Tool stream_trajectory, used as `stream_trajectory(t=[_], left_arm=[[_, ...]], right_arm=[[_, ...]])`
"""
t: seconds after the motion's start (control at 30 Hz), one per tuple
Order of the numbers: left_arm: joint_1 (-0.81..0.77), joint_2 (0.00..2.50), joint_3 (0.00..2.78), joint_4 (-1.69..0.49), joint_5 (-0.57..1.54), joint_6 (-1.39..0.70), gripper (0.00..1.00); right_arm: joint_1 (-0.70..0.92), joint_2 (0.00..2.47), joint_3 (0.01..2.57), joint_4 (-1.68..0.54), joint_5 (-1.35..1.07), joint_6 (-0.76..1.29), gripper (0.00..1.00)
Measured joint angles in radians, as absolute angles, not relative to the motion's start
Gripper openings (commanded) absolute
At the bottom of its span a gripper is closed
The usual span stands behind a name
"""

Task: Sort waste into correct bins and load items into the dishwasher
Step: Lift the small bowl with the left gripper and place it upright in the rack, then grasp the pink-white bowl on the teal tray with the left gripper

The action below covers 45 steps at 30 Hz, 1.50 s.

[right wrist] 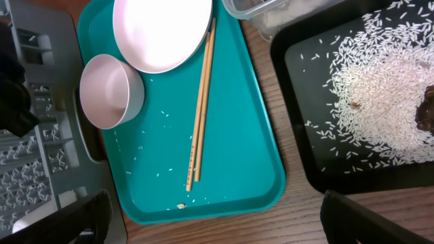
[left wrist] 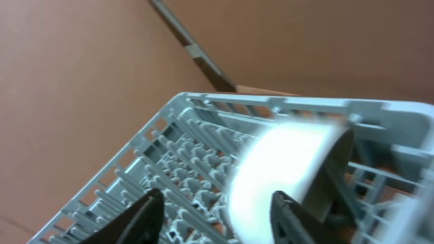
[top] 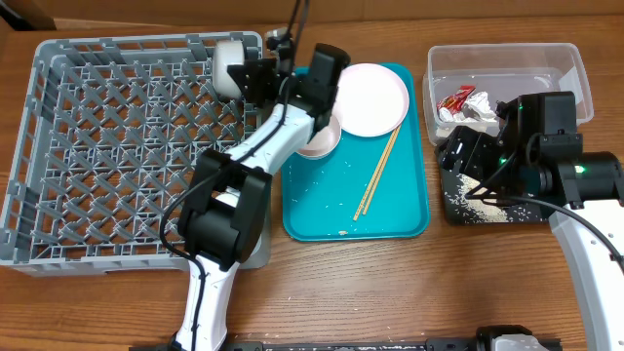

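Note:
The grey dish rack (top: pixel 107 146) fills the left side and shows in the left wrist view (left wrist: pixel 176 156). My left gripper (top: pixel 242 76) is open at the rack's far right corner. A blurred white bowl or cup (left wrist: pixel 278 176) stands in the rack just beyond its jaws (left wrist: pixel 217 213); it also shows overhead (top: pixel 229 60). The plate (top: pixel 370 97), a white bowl (right wrist: pixel 112 91) and chopsticks (right wrist: pixel 201 102) lie on the teal tray (top: pixel 409 210). My right gripper (right wrist: pixel 217 224) is open and empty above the black tray's left side. Rice (right wrist: pixel 380 88) and brown scraps (right wrist: pixel 427 112) lie in the black tray (top: pixel 487 213).
The clear tub (top: pixel 507 58) at the back right holds the red wrapper (top: pixel 456 99) and the white napkin (top: pixel 483 112). A few rice grains (right wrist: pixel 146 169) are scattered on the teal tray. The left arm reaches over the rack's right edge and hides part of the bowl overhead.

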<state>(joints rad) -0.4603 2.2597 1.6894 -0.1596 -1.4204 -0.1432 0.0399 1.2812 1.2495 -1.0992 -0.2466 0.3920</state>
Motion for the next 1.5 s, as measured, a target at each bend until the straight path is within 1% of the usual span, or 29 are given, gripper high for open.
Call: stream_trajectory(t=[0.1,0.27,0.33,0.47,0.57,0.67,0.8,0.83,0.9,0.97,1.07,1.2,1.27,1.5], left_arm=[[-0.470,2.260,1.689,-0.160,-1.390,-0.125,0.69],[-0.470,2.260,1.691,-0.161,-1.324,-0.050,0.81],[-0.474,2.260,1.701,-0.191,-1.285,-0.014,0.82],[-0.506,2.241,1.742,-0.362,-1.169,0.022,0.77],[-0.551,2.184,1.751,-0.540,-1.015,-0.014,0.76],[-0.583,2.111,1.757,-0.688,-0.811,-0.120,0.73],[-0.568,2.041,1.769,-0.828,-0.533,-0.307,0.74],[-0.559,2.035,1.773,-0.854,-0.482,-0.352,0.69],[-0.539,2.035,1.774,-0.906,-0.395,-0.441,0.65],[-0.526,2.037,1.774,-0.948,-0.339,-0.520,0.64],[-0.517,2.037,1.774,-0.969,-0.292,-0.649,0.57],[-0.521,2.037,1.766,-0.972,-0.261,-0.814,0.56],[-0.522,2.037,1.744,-0.968,-0.255,-0.900,0.53],[-0.524,2.037,1.645,-0.965,-0.253,-1.119,0.50]], right_arm=[[0.039,1.281,1.250,-1.100,-0.247,0.392,1.00],[0.039,1.281,1.250,-1.099,-0.247,0.392,1.00],[0.039,1.281,1.250,-1.100,-0.246,0.392,1.00],[0.039,1.281,1.250,-1.099,-0.246,0.392,1.00],[0.039,1.281,1.250,-1.099,-0.247,0.392,1.00],[0.039,1.281,1.250,-1.099,-0.247,0.392,1.00],[0.039,1.281,1.250,-1.100,-0.247,0.392,1.00],[0.040,1.281,1.250,-1.099,-0.247,0.392,1.00],[0.039,1.281,1.250,-1.100,-0.247,0.392,1.00],[0.039,1.281,1.250,-1.099,-0.247,0.392,1.00],[0.039,1.281,1.250,-1.100,-0.247,0.392,1.00],[0.039,1.281,1.250,-1.100,-0.247,0.392,1.00],[0.039,1.281,1.250,-1.099,-0.247,0.392,1.00],[0.040,1.281,1.250,-1.100,-0.247,0.392,1.00]])
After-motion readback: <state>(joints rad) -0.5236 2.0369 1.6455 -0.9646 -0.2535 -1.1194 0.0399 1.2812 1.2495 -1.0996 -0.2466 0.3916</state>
